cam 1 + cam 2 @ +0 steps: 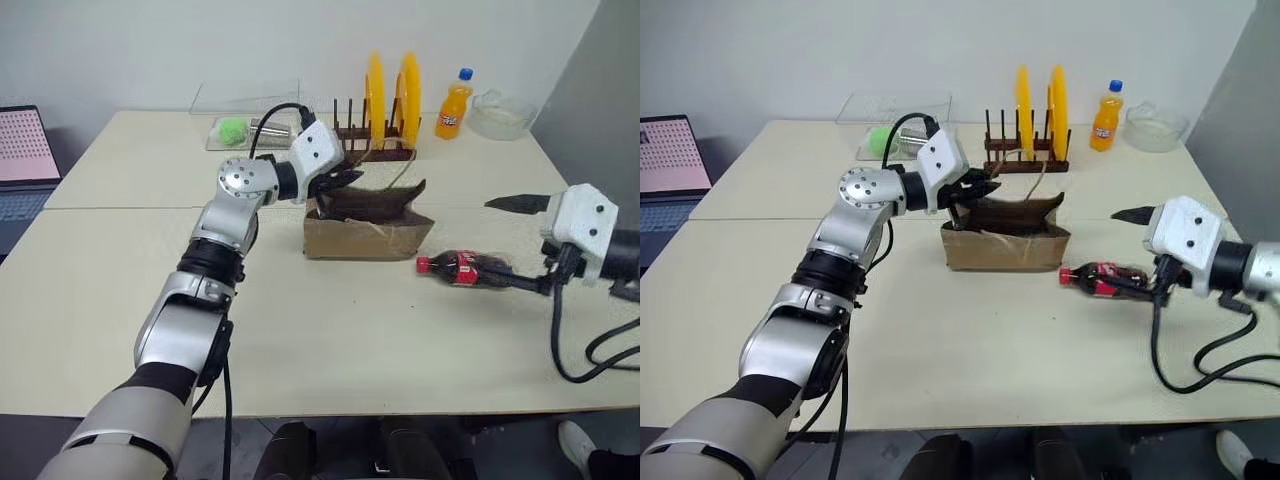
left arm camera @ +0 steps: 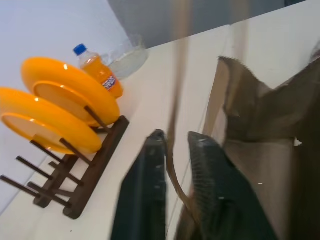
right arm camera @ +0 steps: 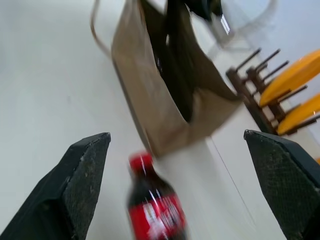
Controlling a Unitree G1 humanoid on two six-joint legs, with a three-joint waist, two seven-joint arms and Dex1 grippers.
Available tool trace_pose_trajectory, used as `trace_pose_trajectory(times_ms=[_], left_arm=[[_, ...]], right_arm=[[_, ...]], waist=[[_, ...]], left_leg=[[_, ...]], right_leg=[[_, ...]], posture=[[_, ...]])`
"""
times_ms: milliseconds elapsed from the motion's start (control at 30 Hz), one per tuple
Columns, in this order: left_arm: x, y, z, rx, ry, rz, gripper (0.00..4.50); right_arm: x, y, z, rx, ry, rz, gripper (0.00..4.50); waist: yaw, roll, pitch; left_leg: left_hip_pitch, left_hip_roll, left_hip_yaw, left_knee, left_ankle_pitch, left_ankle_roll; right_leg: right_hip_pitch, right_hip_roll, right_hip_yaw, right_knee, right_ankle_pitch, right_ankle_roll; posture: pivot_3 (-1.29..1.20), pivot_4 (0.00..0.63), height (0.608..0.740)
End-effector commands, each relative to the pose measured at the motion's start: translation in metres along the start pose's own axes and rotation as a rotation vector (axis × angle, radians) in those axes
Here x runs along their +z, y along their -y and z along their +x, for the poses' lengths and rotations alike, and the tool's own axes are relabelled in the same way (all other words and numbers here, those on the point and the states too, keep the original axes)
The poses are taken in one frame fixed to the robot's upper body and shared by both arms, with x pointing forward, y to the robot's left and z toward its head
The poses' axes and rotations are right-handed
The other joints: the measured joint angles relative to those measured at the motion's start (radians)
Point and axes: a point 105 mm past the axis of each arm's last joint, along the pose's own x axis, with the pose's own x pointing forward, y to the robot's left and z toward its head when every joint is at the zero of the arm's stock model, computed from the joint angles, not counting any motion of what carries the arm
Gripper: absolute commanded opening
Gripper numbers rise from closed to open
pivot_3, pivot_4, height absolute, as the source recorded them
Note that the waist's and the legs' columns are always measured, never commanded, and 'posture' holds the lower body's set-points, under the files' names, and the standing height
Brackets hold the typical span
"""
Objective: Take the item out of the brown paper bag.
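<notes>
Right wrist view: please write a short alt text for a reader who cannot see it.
A small dark cola bottle with a red cap lies on the pale table between the two wide-open black fingers of the right tool. Beyond it stands the open brown paper bag, with yellow plates in a wooden rack behind.

left pincer (image 2: 176,150): fingers slightly parted, arm stretched forward | right pincer (image 3: 182,180): fingers spread wide

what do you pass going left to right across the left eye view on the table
laptop → green ball → paper bag → cola bottle → right claw
</notes>
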Motion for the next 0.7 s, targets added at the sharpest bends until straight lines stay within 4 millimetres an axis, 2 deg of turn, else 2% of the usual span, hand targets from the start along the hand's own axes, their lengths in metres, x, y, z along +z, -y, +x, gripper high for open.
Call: trace_pose_trajectory(times_ms=[33, 100, 167, 300, 400, 500, 567, 700], left_arm=[[0.021, -0.008, -0.004, -0.004, 0.061, 0.023, 2.13], [0.021, -0.008, -0.010, -0.021, 0.060, 0.018, 2.70], [0.021, -0.013, -0.022, -0.013, 0.060, 0.027, 3.37], [0.032, -0.030, -0.048, 0.098, 0.107, 0.045, 4.48], [0.042, -0.039, -0.074, 0.187, 0.163, -0.003, 4.48], [0.036, -0.038, -0.101, 0.293, 0.157, -0.090, 4.48], [0.014, -0.023, -0.122, 0.402, 0.108, -0.188, 4.48], [-0.012, 0.006, -0.143, 0.543, 0.024, -0.274, 4.48]], right_arm=[[0.006, -0.013, 0.012, -0.154, 0.068, 0.039, 4.50], [0.003, -0.018, 0.020, -0.217, 0.096, 0.084, 4.50], [0.004, -0.014, 0.028, -0.291, 0.132, 0.093, 4.50], [0.010, -0.007, 0.035, -0.344, 0.182, 0.087, 4.50], [0.009, -0.005, 0.036, -0.351, 0.204, 0.095, 4.50], [0.011, -0.002, 0.037, -0.387, 0.243, 0.089, 4.50], [0.006, -0.001, 0.035, -0.429, 0.255, 0.103, 4.50], [-0.006, -0.002, 0.028, -0.497, 0.247, 0.093, 4.50]], waist=[[0.000, 0.000, 0.000], [-0.001, 0.000, 0.000], [-0.003, 0.000, 0.000], [-0.006, 0.000, 0.000], [-0.004, 0.000, 0.000], [-0.006, 0.000, 0.000], [-0.007, 0.001, -0.001], [-0.005, 0.001, -0.001]], left_leg=[[0.000, 0.000, 0.000, 0.000, 0.000, 0.000], [0.000, 0.000, 0.000, 0.000, 0.001, -0.001], [0.000, 0.000, 0.001, 0.000, 0.001, -0.001], [0.001, 0.000, 0.001, 0.000, 0.001, -0.001], [0.001, 0.000, 0.000, 0.000, 0.001, -0.001], [0.001, 0.000, 0.000, -0.001, 0.001, -0.001], [0.001, 0.000, 0.000, -0.001, 0.001, -0.001], [0.002, 0.000, -0.001, -0.002, 0.000, -0.001]], right_leg=[[0.000, 0.000, 0.000, 0.000, 0.000, 0.000], [-0.001, 0.000, 0.001, 0.000, 0.000, 0.000], [-0.001, 0.000, 0.001, 0.001, 0.000, 0.000], [-0.001, 0.000, 0.001, 0.001, 0.000, 0.000], [-0.001, 0.000, 0.000, 0.001, 0.000, 0.000], [-0.001, 0.000, 0.001, 0.000, 0.001, -0.003], [-0.001, 0.000, 0.001, 0.001, 0.002, -0.004], [0.000, 0.000, 0.001, 0.000, 0.002, -0.004]], posture=[[0.00, 0.150, 0.740], [0.00, 0.150, 0.740], [0.00, 0.150, 0.740], [0.00, 0.150, 0.740], [0.00, 0.150, 0.740], [0.00, 0.150, 0.740], [0.00, 0.150, 0.740], [0.00, 0.150, 0.740]])
